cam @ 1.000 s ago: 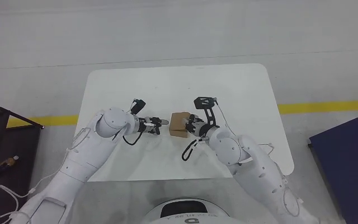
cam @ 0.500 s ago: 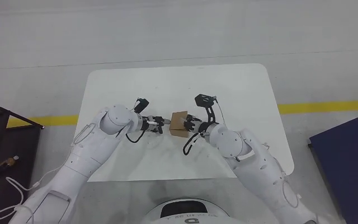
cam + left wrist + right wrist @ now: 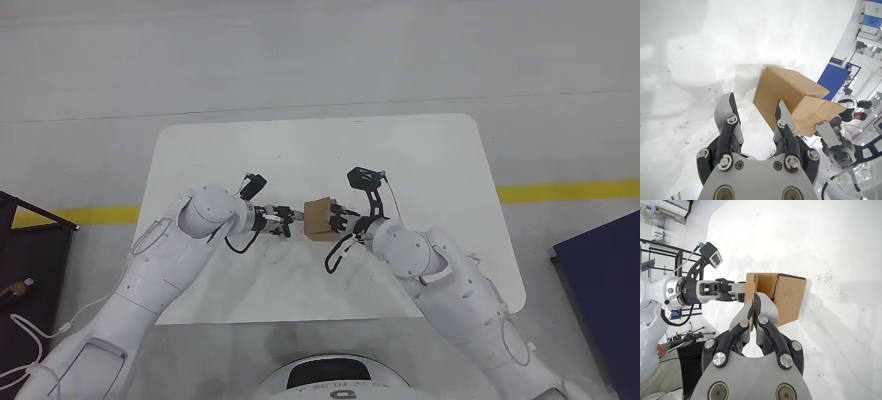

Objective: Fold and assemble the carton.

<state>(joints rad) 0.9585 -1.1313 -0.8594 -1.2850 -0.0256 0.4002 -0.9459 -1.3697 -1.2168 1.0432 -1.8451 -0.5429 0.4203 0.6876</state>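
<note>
From the top, the brown carton sat mid-table, between the left gripper and right gripper, its flaps too small to read. At the left wrist, the fingers were spread and empty beside the carton; contact was unclear. At the right wrist, the fingers pinched an open flap, and the carton hid the left fingertips.

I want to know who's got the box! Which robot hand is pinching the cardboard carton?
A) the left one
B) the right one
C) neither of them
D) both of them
B: the right gripper has its fingers shut on a flap of the carton, while the left gripper stands open next to it.
</note>
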